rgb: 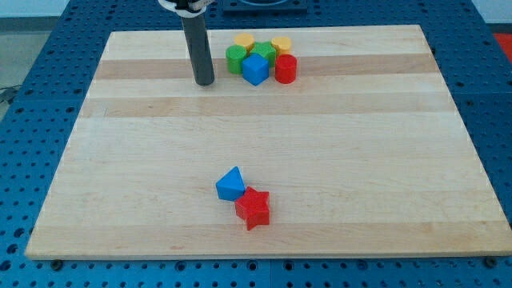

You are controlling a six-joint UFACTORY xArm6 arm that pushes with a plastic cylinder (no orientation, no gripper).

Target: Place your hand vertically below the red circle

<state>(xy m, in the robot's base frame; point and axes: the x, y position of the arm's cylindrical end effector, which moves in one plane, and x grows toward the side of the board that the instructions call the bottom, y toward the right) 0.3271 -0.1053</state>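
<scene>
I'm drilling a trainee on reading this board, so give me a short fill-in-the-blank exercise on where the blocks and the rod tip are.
1. My tip rests to the view's ___ of the top cluster.
2. The red cylinder sits right beside the ___ cube.
3. Near the view's bottom, the red star touches the blue ___.

Missing words: left; blue; triangle
</scene>
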